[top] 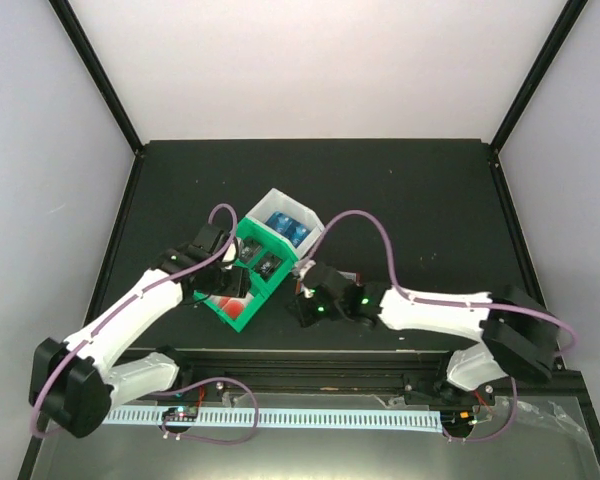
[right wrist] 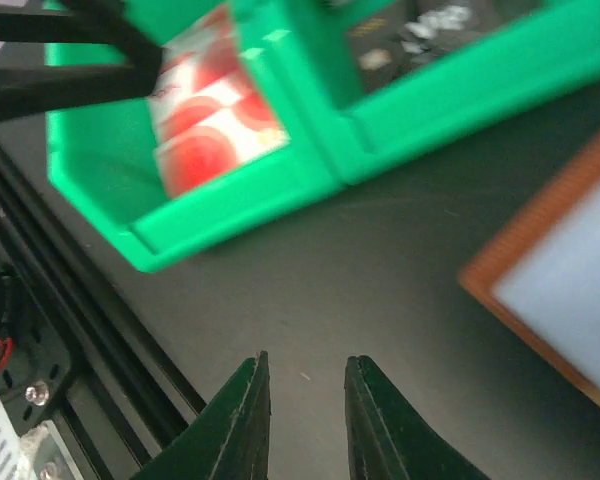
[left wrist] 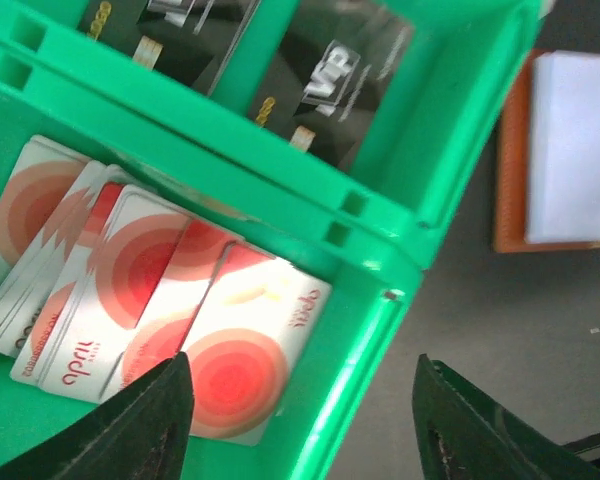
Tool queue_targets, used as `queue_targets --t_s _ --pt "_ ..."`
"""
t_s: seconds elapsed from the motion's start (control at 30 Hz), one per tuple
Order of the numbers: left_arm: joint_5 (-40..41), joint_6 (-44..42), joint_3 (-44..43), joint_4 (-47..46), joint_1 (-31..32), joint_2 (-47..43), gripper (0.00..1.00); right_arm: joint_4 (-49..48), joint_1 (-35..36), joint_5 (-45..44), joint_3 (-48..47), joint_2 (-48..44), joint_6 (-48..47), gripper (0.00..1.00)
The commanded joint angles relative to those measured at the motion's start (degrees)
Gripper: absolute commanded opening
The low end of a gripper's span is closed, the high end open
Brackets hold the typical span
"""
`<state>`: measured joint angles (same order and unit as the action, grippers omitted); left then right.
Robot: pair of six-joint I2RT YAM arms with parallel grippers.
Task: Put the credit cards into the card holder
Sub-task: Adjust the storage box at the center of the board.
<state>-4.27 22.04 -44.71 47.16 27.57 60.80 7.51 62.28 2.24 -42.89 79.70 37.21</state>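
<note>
Clearly, none of the credit cards [left wrist: 230, 360] has gone in yet, as far as you can see. The red-and-white cards [left wrist: 150, 280] lie fanned in the end compartment of the green tray [left wrist: 380, 230], the black cards [left wrist: 320, 80] in the next, the blue cards [top: 285, 224] at the white end. The card holder [left wrist: 565, 150] lies open just beside the tray, its clear pocket looking blank. Your left gripper [left wrist: 300, 430] is spread wide and empty over the red-and-white cards. Your right gripper [right wrist: 305, 420] shows only a narrow gap, holding nothing, over the table [right wrist: 400, 270]. The holder is cut off in both wrist views and mostly hidden from above, so cards inside it cannot be excluded.
</note>
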Motion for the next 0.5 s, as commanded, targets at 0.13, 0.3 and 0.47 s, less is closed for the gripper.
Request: queue_targets --t_s 0.13,0.3,0.47 --pt "1.7 2.7 -1.1 5.2 -4.9 7.2 0.45 -6.5 4.2 2.2 -10.0 16.1 -1.5 0.23" --pt "3.4 1.2 -1.6 3.4 -5.1 11.6 0.39 -5.4 4.1 0.5 -14.3 21.3 0.1 0.22" --pt "1.8 -0.7 -2.8 2.2 -5.2 16.5 0.41 -2.7 3.9 -7.6 -17.4 25.1 1.7 0.22"
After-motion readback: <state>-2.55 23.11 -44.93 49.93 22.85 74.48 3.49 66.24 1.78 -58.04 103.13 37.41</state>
